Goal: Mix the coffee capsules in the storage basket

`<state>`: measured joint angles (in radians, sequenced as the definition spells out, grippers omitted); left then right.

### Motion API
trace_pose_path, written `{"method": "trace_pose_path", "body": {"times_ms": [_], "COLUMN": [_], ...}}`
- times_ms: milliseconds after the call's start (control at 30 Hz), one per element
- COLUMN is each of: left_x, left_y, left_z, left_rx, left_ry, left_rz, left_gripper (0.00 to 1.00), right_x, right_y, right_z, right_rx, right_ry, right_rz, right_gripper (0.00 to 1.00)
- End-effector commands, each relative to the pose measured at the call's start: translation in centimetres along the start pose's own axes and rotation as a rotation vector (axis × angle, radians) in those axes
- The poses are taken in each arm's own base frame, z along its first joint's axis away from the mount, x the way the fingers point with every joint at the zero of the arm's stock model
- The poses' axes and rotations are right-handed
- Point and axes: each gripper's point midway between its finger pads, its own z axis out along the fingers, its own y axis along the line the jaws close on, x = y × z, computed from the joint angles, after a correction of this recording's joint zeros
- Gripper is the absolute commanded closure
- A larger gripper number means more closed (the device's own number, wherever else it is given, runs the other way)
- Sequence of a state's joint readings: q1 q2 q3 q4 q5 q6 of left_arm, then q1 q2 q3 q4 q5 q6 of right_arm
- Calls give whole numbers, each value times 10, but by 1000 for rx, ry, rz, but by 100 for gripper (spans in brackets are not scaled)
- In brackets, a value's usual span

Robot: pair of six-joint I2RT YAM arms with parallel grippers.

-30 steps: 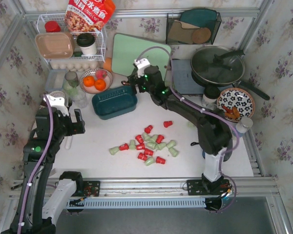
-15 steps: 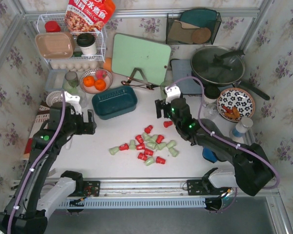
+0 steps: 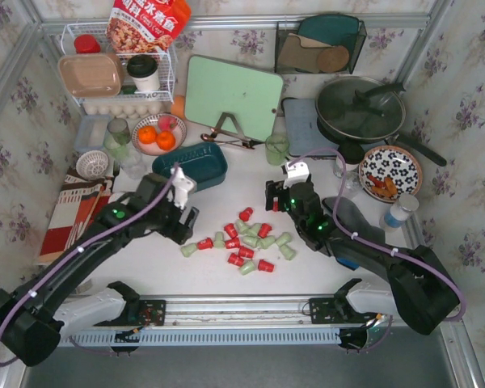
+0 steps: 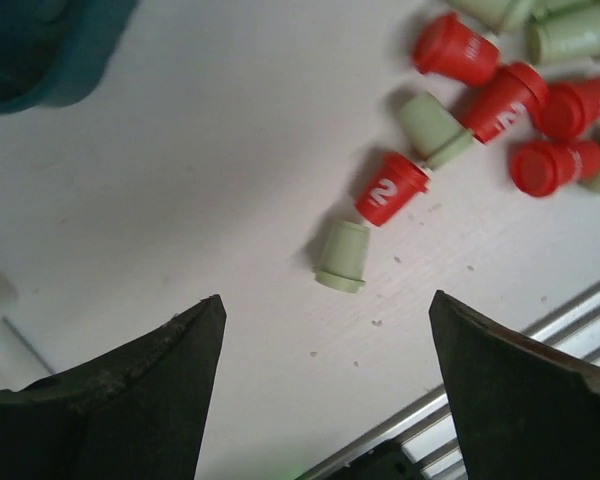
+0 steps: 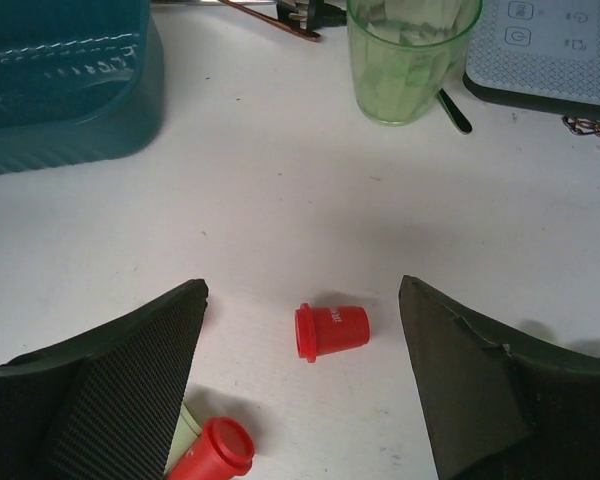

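Whitish tabletop (image 3: 301, 272) held loose red and mint coffee capsules (image 3: 246, 252) near the teal storage basket (image 3: 190, 168). Left gripper (image 4: 325, 300) and right gripper (image 5: 303, 283) gaped empty.

left gripper (image 3: 186, 224) swung beside coffee capsules (image 3: 233, 242); right gripper (image 3: 275, 199) drawn nearer them

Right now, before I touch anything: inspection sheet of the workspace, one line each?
Surface: white table, no spill seen.
Job's things: red and green coffee capsules loose on the table; storage basket behind them, none seen inside.
Clutter: green cup, cutting board, lidded pan, oranges.
Grippers: left gripper open over the pile's edge; right gripper open over one red capsule.
Cables: purple cable along each arm, clear of capsules.
Surroundings: floral wallpaper, wire rack.
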<state>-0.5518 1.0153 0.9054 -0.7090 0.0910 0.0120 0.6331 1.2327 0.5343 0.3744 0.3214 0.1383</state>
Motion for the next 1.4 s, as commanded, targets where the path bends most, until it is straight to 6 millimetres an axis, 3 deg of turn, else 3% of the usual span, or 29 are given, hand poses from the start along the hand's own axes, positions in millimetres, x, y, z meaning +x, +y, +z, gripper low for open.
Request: {"method": "trace_pose_path", "body": {"times_ms": [0,233,533,767,1033,1367], "left_x": [9,36,62,84,97,98], "left_y": [-10,-16,-16,-30,-26,-21], "left_z": [15,48,68,85,99,101], "left_rx": [8,34,32,111,69,30], "left_ry": [63,226,345,458,563,571], "left_rz": [170,300,360,409,472,485], "left_gripper": [17,19,19,25,41,69], "right_x": [-12,-16,-19,-17,-18,-18], "right_y": [-2,-2,-2,3,5,6], "right_z": [0,-5,-8,-8,-8,-9], "right_rx": [17,8,4,-20,-35,-38], "right_ry": [-61,-83,-91,-84,-82,-81], "right_rz": [44,64,67,66,66,66], "right_gripper": [15,14,14,14,14,14]}}
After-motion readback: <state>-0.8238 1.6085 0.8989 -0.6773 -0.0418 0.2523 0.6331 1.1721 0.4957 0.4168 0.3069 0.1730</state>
